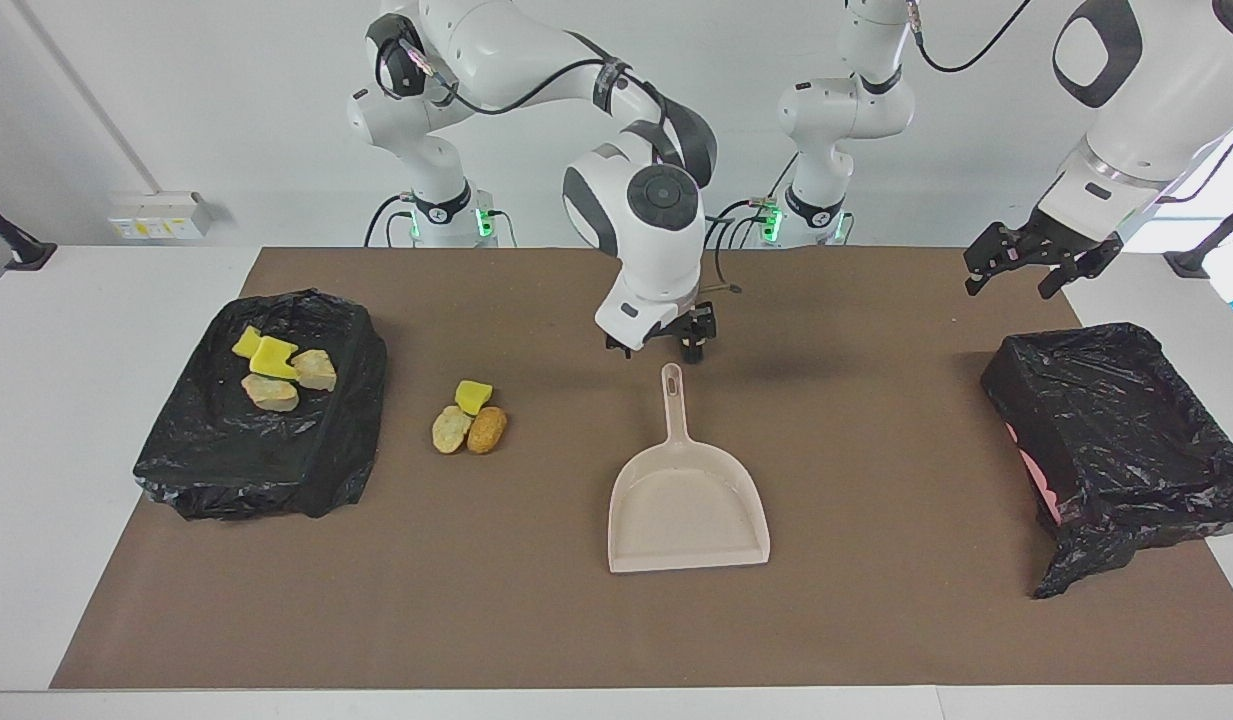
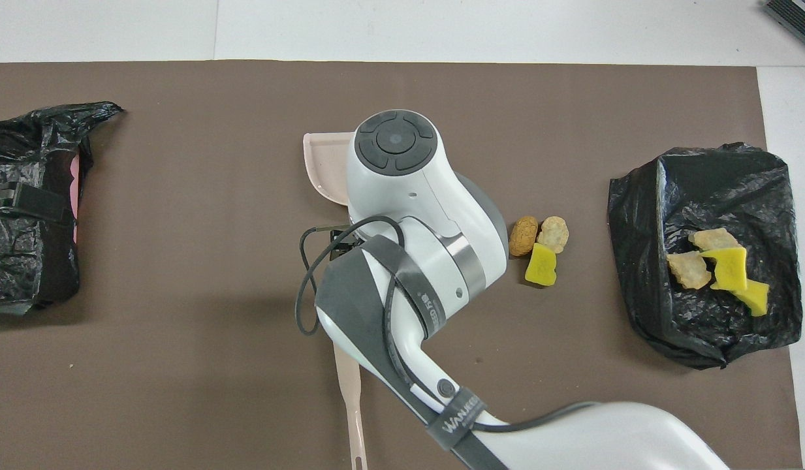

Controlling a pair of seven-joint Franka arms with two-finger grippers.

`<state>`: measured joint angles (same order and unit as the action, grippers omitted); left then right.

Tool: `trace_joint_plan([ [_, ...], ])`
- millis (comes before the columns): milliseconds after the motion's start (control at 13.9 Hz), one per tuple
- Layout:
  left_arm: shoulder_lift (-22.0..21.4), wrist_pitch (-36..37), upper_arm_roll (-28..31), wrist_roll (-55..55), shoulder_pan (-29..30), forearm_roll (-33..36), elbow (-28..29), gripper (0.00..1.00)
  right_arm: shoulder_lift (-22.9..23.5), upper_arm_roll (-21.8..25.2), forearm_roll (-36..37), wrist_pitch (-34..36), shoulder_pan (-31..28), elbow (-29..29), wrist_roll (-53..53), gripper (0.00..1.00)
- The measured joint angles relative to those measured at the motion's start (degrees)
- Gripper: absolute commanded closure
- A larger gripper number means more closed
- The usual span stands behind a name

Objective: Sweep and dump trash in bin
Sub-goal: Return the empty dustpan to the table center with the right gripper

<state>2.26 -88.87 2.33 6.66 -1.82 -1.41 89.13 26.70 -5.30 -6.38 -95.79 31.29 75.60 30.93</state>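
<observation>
A white tabletop (image 1: 36, 420) carries a brown mat (image 1: 876, 620). On the mat lie a beige dustpan (image 1: 688, 505) mid-table, three lumps of trash (image 1: 470, 418) beside it, a black-bagged bin (image 1: 261, 455) at the right arm's end, and another bagged bin (image 1: 1116, 440) at the left arm's end.

The right arm bends down from its base to mid-surface, its white wrist pointing downward; the right gripper (image 1: 668, 346) hangs in the air with black fingers (image 1: 692, 350) parted, holding nothing. The left arm waits, its left gripper (image 1: 1024, 268) raised, fingers spread.
</observation>
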Motion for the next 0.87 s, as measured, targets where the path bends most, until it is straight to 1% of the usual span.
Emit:
trace_joint_plan([
  [144,0.0,0.0,0.0,0.0,0.0,0.0,0.0,0.0,-6.3,-0.9,-0.5,0.4,0.9,7.0,0.0,0.0],
  [289,0.0,0.0,0.0,0.0,0.0,0.0,0.0,0.0,-12.0,-1.3,-2.5,-0.1,4.3,15.0,0.3,0.0],
  [361,0.0,0.0,0.0,0.0,0.0,0.0,0.0,0.0,-14.4,-1.3,-3.8,-2.1,6.1,19.3,1.1,0.0],
  [649,0.0,0.0,0.0,0.0,0.0,0.0,0.0,0.0,-24.9,-1.4,-8.2,-18.9,12.3,41.6,2.8,0.0],
  [721,0.0,0.0,0.0,0.0,0.0,0.0,0.0,0.0,-26.5,-1.4,-9.1,-21.9,13.8,45.5,3.2,0.0],
  [866,0.0,0.0,0.0,0.0,0.0,0.0,0.0,0.0,-27.4,-1.5,-9.5,-27.9,17.4,50.9,6.0,0.0],
])
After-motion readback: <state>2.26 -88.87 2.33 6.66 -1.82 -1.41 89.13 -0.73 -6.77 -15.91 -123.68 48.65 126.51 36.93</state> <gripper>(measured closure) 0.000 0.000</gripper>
